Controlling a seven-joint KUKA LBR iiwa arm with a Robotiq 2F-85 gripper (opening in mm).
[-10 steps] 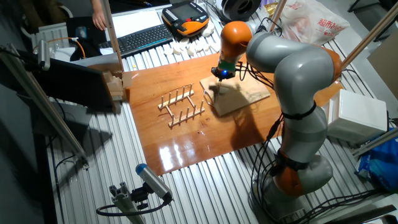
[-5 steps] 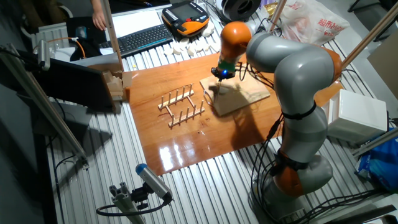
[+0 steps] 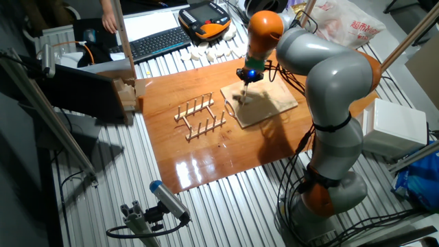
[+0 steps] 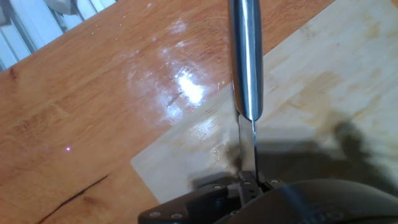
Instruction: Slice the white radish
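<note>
White radish is hard to pick out: only a small pale bit (image 3: 229,103) is seen at the left edge of the cutting board (image 3: 267,103), too small to be sure of. The gripper (image 3: 247,78) is clamped tight on a knife (image 4: 247,68), whose blade is held over the board near that same edge. In the hand view the board's corner is seen just past the blade, with glossy wooden tabletop (image 3: 192,161) beyond it. A wooden rack (image 3: 200,116) is parked left of the board, apart from it. A row of white blocks (image 3: 206,52) is scattered behind the tabletop's far edge
</note>
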